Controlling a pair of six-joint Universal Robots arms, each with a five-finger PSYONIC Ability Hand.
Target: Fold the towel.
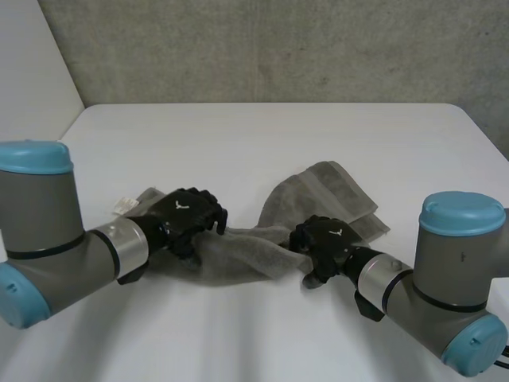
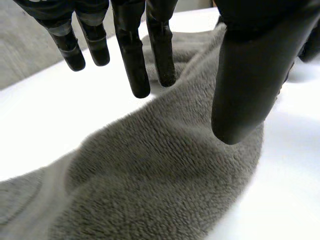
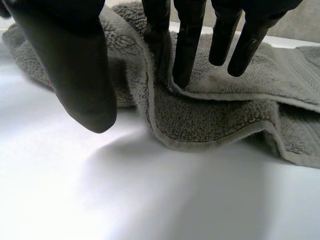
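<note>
Robot hands (image 1: 184,213) (image 1: 328,239), fingers straight, over towel (image 1: 318,189)

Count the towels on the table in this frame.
1: a grey towel, crumpled on the white table, one end under the left hand, its middle under the right hand. Its own folds hide parts of it.

The white table (image 1: 262,135) spreads well beyond my left hand (image 1: 184,213) and my right hand (image 1: 326,241), matte and smooth, with rounded corners on its far side. Past that far edge, ahead of both my hands, stands a rough grey wall (image 1: 278,48), mottled like concrete. Out beyond my left hand a plain white panel (image 1: 32,64) meets the grey wall along a slanting line. The light is soft and even, and the tabletop near my palms glows pale under it.
</note>
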